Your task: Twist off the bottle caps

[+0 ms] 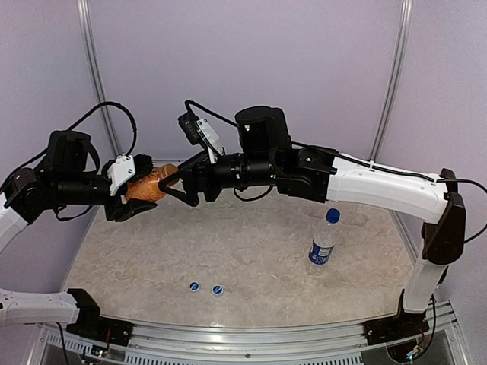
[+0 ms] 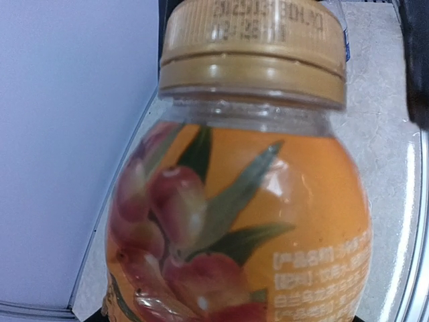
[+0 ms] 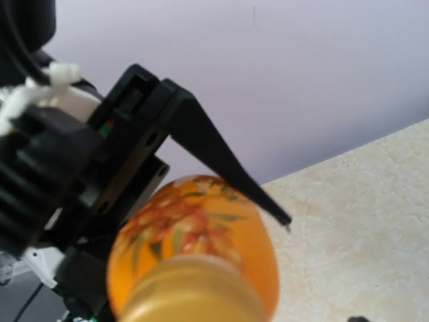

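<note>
Above the tabletop point(image 1: 259, 243), far left: orange juice bottle point(image 1: 152, 185) held on its side in mid-air, its golden-brown cap point(image 2: 251, 50) on and facing the right arm.
Left tool point(image 1: 139, 188): clamped on the bottle's body.
Right tool point(image 1: 181, 190): jaws appear spread either side of the cap, not pinching it.
Risk: the rounded, glossy bottle may spin in the left grip when the cap is twisted, so the seal would not break.
Second risk: an off-centre pinch could skid off the cap or lever the bottle loose, dropping it to the tabletop.
Elsewhere: blue-labelled bottle point(image 1: 323, 245) standing capped at right; two blue caps point(image 1: 195, 287) lying loose near the front.
</note>
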